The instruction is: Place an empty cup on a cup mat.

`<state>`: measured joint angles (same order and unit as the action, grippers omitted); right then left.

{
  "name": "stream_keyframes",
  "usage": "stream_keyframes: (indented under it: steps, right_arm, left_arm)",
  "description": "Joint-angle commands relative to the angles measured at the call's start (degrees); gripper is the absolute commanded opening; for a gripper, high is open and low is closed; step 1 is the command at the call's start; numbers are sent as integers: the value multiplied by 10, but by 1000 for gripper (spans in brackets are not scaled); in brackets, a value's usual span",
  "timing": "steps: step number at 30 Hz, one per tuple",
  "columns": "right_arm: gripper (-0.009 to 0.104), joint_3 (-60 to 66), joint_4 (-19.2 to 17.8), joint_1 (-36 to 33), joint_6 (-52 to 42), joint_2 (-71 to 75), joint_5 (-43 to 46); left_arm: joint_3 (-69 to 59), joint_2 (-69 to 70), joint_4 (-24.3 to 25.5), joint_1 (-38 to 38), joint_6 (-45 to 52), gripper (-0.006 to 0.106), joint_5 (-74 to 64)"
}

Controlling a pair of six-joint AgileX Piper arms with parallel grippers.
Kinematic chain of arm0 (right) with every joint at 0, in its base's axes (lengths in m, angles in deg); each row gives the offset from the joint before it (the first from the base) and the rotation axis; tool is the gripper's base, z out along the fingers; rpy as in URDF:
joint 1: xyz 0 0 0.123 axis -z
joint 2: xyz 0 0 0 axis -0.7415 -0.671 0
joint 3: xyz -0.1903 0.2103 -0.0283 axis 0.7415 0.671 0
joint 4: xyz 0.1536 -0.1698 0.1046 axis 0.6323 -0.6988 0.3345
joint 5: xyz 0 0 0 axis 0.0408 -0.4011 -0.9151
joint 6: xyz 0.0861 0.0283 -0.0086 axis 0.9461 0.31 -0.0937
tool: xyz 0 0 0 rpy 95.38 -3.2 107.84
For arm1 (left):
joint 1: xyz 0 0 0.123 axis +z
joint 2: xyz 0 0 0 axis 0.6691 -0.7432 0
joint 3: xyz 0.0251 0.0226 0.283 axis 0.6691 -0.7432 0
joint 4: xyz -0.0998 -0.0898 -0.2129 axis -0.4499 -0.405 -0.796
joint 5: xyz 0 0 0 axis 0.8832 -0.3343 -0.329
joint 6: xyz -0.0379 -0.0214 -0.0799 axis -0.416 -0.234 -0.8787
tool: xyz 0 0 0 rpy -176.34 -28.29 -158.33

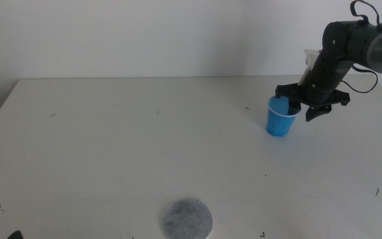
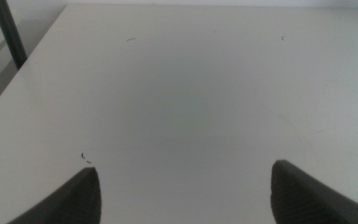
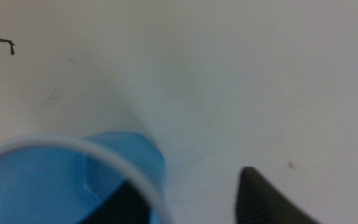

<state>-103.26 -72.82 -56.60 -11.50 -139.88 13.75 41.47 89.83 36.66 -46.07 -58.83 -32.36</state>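
On the wide white counter [image 1: 144, 146] the right tool [image 1: 305, 106] sits at the blue cup [image 1: 280, 117] far right, jaws spread, one inside the rim and one outside. The cup looks light, thin-walled and easily tipped, so a gentle rim pinch suits. The mat [image 1: 187, 218] lies well apart at the near edge; the left tool [image 2: 185, 193] waits, wide.

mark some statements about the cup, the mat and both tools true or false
1. The cup stands upright on the table. True.
2. The cup sits on the cup mat. False: the mat lies apart, near the front edge.
3. The right tool is at the cup's rim, one jaw inside it. True.
4. The left tool grips the mat. False: it is open over bare table.
5. Something fills the cup. False: the right wrist view shows no contents.
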Motion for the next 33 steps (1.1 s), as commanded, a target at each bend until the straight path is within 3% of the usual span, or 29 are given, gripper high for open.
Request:
stream_keyframes:
  steps: [1, 3, 13, 20, 27, 33]
  right_arm:
    - [17, -19, -2, 4, -6, 37, 20]
    - [-2, -19, -2, 4, -15, 37, 24]
    - [-1, -4, 0, -6, -22, 90, 10]
    - [-1, 134, 18, -28, -38, 225, 45]
    - [-1, 214, 21, -109, -34, 330, 36]
    - [-1, 216, 21, -207, -16, 337, 6]
  left_arm:
    - [3, 8, 0, 1, -6, 105, 38]
    - [3, 8, 0, 1, -6, 105, 38]
    - [3, 8, 0, 1, -6, 105, 38]
    - [3, 8, 0, 1, -6, 105, 38]
    - [3, 8, 0, 1, -6, 105, 38]
    - [3, 8, 0, 1, -6, 105, 38]
